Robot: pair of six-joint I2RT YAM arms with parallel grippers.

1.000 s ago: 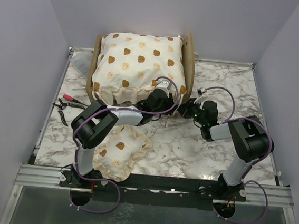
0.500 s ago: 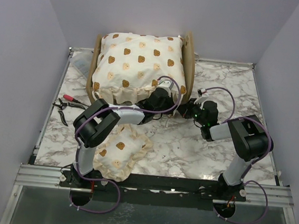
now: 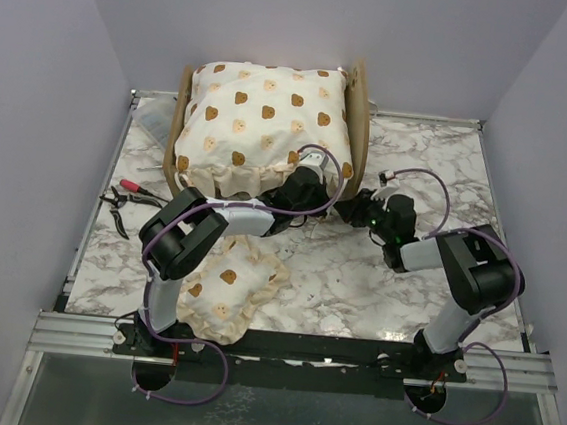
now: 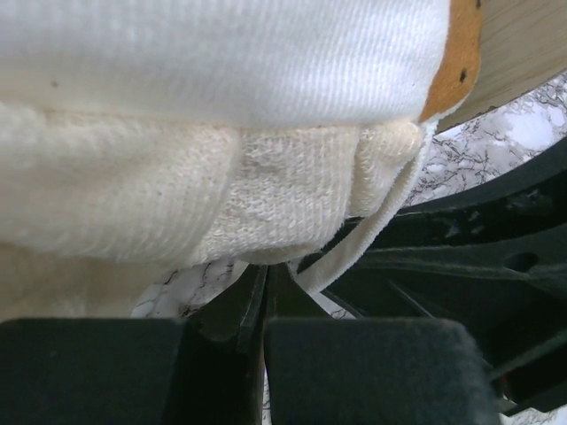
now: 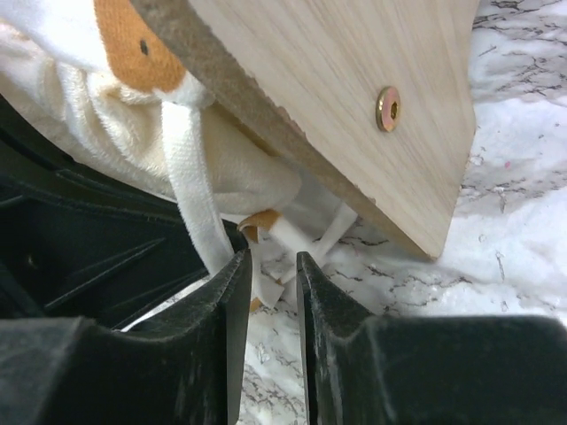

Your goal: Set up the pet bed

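The pet bed (image 3: pixel 357 119) stands at the back centre, its plywood sides flanking a large bear-print cushion (image 3: pixel 257 120) that lies in it. My left gripper (image 3: pixel 306 185) is at the cushion's front right corner, shut, its tips (image 4: pixel 266 270) right under the cream ruffle (image 4: pixel 221 204); whether fabric is pinched does not show. A white tie strap (image 4: pixel 372 235) hangs beside it. My right gripper (image 3: pixel 357 208) is just right of it, by the bed's wooden side panel (image 5: pixel 354 97). It stands slightly open (image 5: pixel 273 258), with loose white tie ends (image 5: pixel 301 235) just beyond its tips.
A small bear-print pillow (image 3: pixel 226 287) lies near the left arm's base. Red- and black-handled pliers (image 3: pixel 129 203) rest at the table's left edge, a clear plastic bag (image 3: pixel 156 125) behind them. Grey walls close in the table on three sides.
My left gripper has closed at the cushion's corner. My right gripper, shut before, has opened a little, and its arm has shifted slightly.
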